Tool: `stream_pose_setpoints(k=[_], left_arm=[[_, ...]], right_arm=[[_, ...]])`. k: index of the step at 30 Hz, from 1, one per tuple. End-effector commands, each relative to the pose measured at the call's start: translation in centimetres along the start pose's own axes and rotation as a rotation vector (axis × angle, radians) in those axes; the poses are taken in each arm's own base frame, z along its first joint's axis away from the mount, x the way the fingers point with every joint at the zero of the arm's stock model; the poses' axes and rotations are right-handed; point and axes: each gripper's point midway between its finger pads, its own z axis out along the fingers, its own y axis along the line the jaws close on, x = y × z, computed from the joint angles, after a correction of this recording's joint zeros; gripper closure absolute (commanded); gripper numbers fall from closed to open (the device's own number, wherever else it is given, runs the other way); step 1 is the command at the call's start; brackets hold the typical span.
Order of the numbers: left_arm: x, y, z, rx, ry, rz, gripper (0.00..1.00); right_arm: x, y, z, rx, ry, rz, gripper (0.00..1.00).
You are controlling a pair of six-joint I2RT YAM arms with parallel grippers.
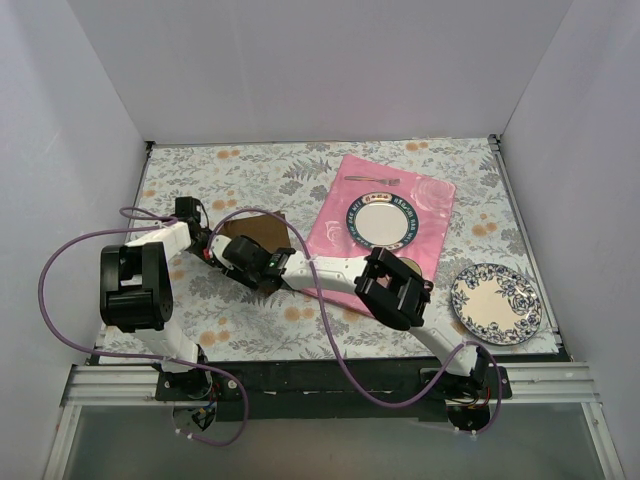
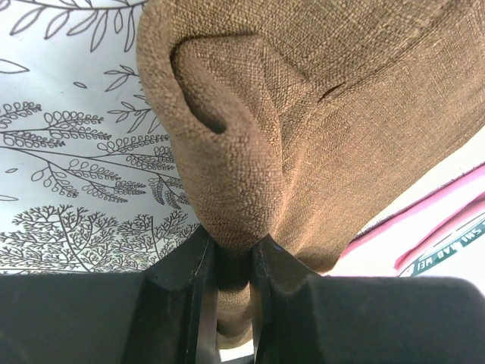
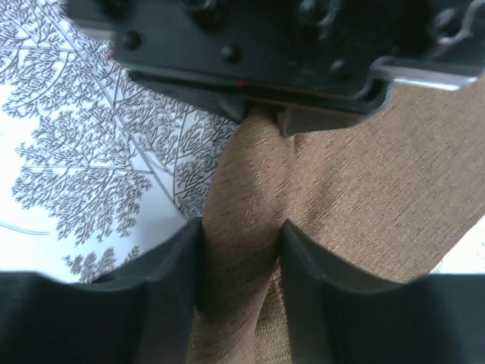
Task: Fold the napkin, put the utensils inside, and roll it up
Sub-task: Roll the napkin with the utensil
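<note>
Napkin (image 1: 262, 226) lies just beside the pink mat (image 1: 335, 215), at its nine o'clock. Folding is in hand. The left tool (image 2: 233, 262) is nearly closed, pinching a bunched edge. The right tool (image 3: 239, 235) straddles a cloth ridge half open, and I cannot tell if it grips. Next, the left should let go while the right closes.

Place: a robot test lab
Walls (image 1: 300, 70): plain white boards past the left gripper (image 2: 233, 280) and to both sides
Rail (image 1: 110, 385): metal bar behind the right gripper (image 3: 241, 258), robot arms (image 1: 135, 285) bolted on
Wires (image 1: 45, 280): purple, by the arms
</note>
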Motion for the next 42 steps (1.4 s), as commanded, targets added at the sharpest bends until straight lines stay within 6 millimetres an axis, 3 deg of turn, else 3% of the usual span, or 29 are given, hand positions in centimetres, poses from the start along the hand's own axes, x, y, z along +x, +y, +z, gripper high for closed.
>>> stream_pose_setpoints(k=[1, 5, 6, 9, 12, 16, 19, 23, 29, 35, 42], left_arm=[[2.1, 3.6, 0.2, -0.120, 0.090, -0.001, 1.00], [1.3, 3.2, -0.1, -0.107, 0.057, 0.071, 1.00], [1.1, 3.3, -0.3, -0.104, 0.046, 0.098, 0.93], [0.0, 2.7, -1.6, -0.071, -0.047, 0.137, 0.53], [-0.9, 2.2, -2.9, -0.048, -0.125, 0.159, 0.44], [-1.3, 2.3, -4.0, -0.050, -0.173, 0.178, 0.40], [-1.4, 2.2, -4.8, -0.039, -0.201, 0.188, 0.40], [-0.8, 3.0, -4.5, -0.046, -0.194, 0.177, 0.32], [-0.5, 2.4, -2.9, -0.010, -0.162, 0.154, 0.32], [-1.5, 1.9, -2.0, -0.004, -0.192, 0.161, 0.35], [-2.9, 2.9, -1.2, -0.059, -0.249, 0.152, 0.49]], right_arm=[[0.4, -0.7, 1.2, 0.043, -0.008, -0.004, 0.60], [-0.1, 0.3, 1.0, -0.026, -0.014, 0.041, 0.78], [0.2, 0.6, 0.9, -0.049, -0.003, 0.056, 0.84], [-0.2, 2.0, 0.8, -0.177, 0.004, 0.157, 0.99], [-0.5, 2.9, 0.4, -0.325, 0.002, 0.294, 0.99], [-1.6, 3.2, -0.2, -0.529, -0.032, 0.470, 0.99], [-1.3, 3.3, -0.6, -0.663, -0.013, 0.623, 0.99], [-2.4, 3.4, -1.1, -0.815, -0.041, 0.767, 0.99], [-1.7, 3.3, -1.8, -0.944, -0.013, 0.997, 0.99], [-1.6, 2.9, -2.2, -1.025, -0.053, 1.099, 0.99], [-1.6, 3.0, -2.9, -1.071, -0.064, 1.131, 0.99]])
